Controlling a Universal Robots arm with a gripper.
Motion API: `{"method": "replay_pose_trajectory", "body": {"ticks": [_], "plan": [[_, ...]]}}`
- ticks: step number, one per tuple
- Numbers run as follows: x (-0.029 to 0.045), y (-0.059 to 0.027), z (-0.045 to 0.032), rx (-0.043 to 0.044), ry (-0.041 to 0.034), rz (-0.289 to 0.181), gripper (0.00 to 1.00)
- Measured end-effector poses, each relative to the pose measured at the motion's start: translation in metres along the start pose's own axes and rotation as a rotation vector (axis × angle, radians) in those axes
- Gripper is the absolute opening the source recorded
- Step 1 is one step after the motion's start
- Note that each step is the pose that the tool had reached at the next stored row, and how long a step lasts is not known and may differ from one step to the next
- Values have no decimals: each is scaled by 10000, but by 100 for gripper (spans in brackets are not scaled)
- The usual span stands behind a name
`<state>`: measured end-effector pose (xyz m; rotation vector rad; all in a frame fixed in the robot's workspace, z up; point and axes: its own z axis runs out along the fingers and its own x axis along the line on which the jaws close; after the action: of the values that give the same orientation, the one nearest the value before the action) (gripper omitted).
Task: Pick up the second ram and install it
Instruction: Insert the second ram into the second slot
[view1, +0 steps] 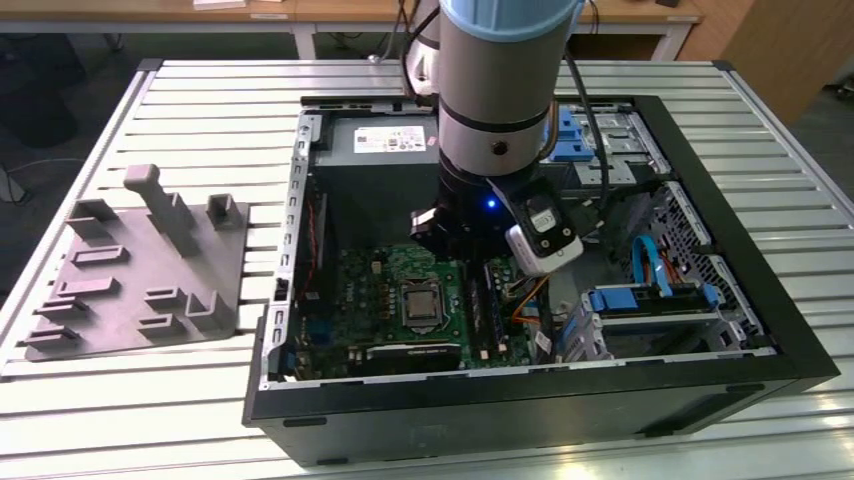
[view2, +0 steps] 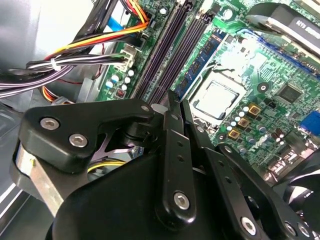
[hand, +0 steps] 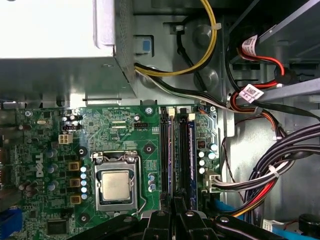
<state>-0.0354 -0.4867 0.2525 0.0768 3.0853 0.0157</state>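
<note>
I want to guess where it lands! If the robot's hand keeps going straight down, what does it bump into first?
Probably the memory slots on the green motherboard. The hand points right at them, beside the processor; how far above is hard to judge.

Pincer (view2: 176, 107) tips' grip indiscernible

White lettering (a maker's logo) is printed on the green motherboard (hand: 125, 130). The power supply's white label (view1: 395, 139) and the white cable tags (hand: 251, 93) carry print too small to read.
</note>
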Motion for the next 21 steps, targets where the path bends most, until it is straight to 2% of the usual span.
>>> {"method": "replay_pose_trajectory", "body": {"ticks": [21], "plan": [[3,-9,74,0,0,-1,14]]}}
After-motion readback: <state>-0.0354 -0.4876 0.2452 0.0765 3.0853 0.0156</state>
